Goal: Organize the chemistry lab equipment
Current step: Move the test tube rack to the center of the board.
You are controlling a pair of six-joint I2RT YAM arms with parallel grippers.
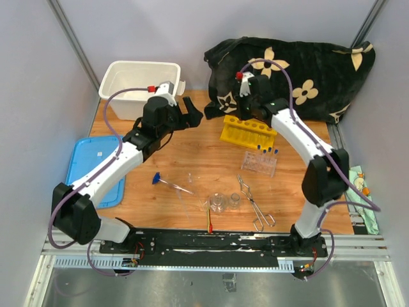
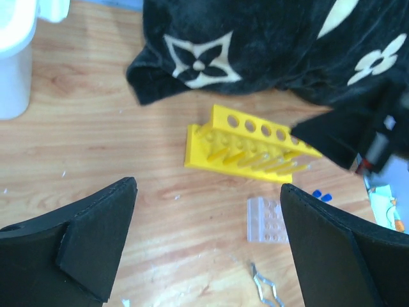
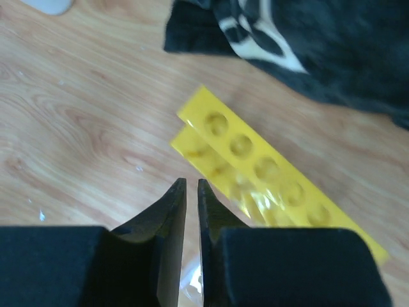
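while left gripper (image 1: 193, 110) hangs wide apart nr tub (image 1: 140, 64), right gripper (image 3: 192, 183), pinched together, points down abv yellow rack (image 3: 255, 167).

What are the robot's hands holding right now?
Nothing visible. The left gripper is wide open and empty; the right gripper is almost shut, with nothing seen between its fingertips.

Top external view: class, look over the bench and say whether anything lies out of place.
Yes. A blue-ended clear piece lies flat on the wood, apart from the yellow rack and the clear rack. The blue lid is off its white tub.
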